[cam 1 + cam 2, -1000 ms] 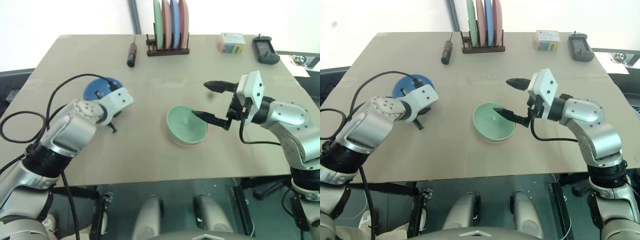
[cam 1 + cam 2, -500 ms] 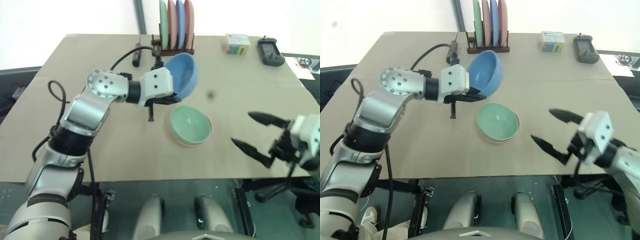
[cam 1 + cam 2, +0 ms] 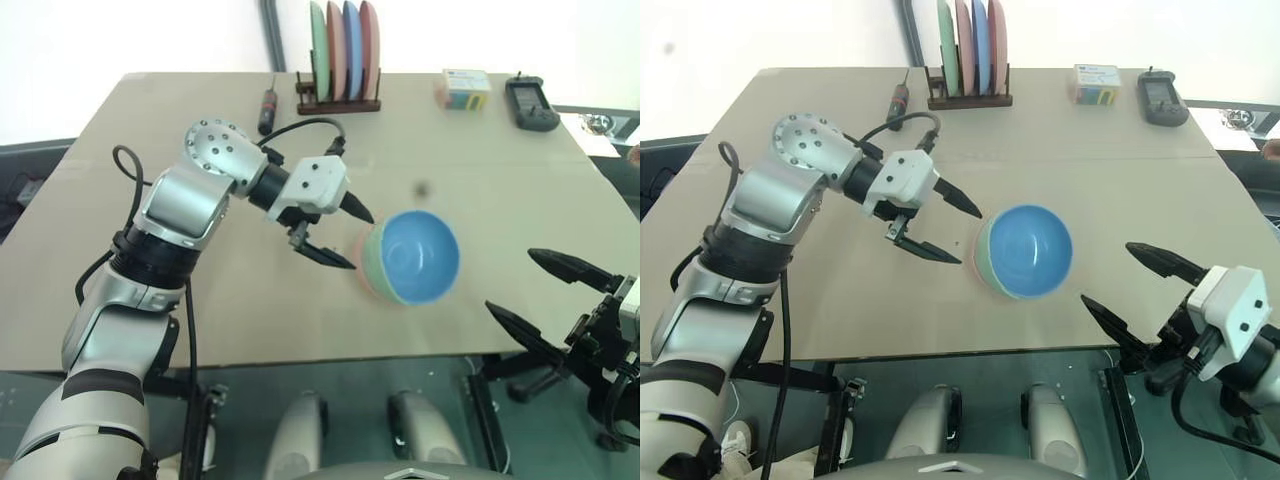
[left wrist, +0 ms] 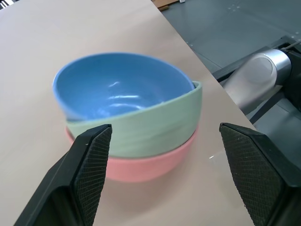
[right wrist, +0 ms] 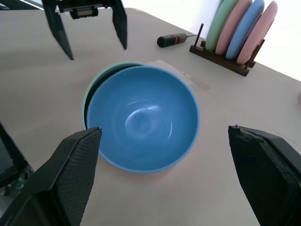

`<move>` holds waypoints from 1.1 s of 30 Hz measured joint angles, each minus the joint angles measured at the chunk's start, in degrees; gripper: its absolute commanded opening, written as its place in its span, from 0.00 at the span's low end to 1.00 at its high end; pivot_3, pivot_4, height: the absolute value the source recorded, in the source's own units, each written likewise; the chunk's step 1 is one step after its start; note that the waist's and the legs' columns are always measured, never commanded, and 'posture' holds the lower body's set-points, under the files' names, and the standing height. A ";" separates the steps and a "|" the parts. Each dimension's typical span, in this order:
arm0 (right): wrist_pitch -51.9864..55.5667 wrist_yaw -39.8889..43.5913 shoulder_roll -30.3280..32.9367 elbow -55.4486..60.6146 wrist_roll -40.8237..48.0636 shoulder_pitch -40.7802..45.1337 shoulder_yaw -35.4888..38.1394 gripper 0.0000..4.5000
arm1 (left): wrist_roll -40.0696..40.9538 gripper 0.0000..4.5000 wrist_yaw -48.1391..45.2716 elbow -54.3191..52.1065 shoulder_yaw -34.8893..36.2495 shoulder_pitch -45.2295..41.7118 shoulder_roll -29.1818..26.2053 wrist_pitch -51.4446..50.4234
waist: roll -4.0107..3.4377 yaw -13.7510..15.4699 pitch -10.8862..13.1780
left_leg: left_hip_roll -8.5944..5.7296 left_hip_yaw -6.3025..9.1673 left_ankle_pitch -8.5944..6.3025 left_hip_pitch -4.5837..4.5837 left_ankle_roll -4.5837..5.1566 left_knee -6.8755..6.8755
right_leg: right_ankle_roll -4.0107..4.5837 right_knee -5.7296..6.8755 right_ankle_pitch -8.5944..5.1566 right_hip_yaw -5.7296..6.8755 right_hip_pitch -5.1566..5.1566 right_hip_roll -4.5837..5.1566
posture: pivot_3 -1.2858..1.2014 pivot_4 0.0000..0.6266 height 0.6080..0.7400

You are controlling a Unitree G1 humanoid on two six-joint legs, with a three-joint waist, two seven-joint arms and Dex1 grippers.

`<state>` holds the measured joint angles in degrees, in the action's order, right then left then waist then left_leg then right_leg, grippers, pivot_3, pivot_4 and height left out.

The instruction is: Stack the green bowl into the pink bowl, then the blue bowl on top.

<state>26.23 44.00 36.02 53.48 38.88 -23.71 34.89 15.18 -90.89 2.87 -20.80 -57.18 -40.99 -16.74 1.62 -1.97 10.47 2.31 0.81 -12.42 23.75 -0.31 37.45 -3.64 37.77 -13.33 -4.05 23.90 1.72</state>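
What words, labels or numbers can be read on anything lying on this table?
None can be read.
Small box at the far edge: coloured print, too small to read.
Black device beside it: screen too blurred to read.
Bowls, plates and screwdriver: no markings visible.

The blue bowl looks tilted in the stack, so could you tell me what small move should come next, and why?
Probably nudge the blue bowl level. It sits askew in the green bowl, which rests in the pink bowl. The left hand is open beside the stack, holding nothing, so it seems best placed to do it.
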 measured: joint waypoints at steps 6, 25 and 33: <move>1.34 0.60 6.83 -12.55 -4.26 11.43 -11.68 1.00 | 4.44 0.96 19.30 -4.72 17.45 17.83 0.66 -7.45 | -0.05 -0.77 -0.02 | 0.08 -0.01 0.00 -0.10 0.00 -0.06 | -0.05 0.12 0.04 -0.03 0.03 -0.07 | 0.52 0.24 1.00; 2.58 11.67 13.17 -24.79 -1.17 15.66 -12.64 1.00 | 17.12 0.96 27.70 -22.97 35.24 50.15 -3.86 -14.86 | 0.01 1.23 -0.01 | 0.00 0.01 0.00 -0.04 0.00 -0.04 | 0.01 -0.06 0.00 0.08 -0.03 0.09 | 0.52 0.24 1.00; 2.18 14.41 14.36 -24.76 -1.45 9.84 -7.14 1.00 | 17.62 0.96 29.62 -23.11 37.47 54.36 -4.53 -13.63 | 0.01 1.21 -0.01 | 0.01 -0.01 -0.01 -0.03 -0.01 -0.04 | 0.02 -0.07 -0.01 0.07 -0.02 0.09 | 0.52 0.24 1.00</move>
<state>28.41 58.41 50.38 28.72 37.43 -13.87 27.75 32.80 -61.27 -20.24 16.67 -2.82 -45.52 -30.37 1.63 -0.76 10.46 2.32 0.80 -12.42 23.72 -0.32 37.41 -3.63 37.69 -13.34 -3.98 23.89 1.82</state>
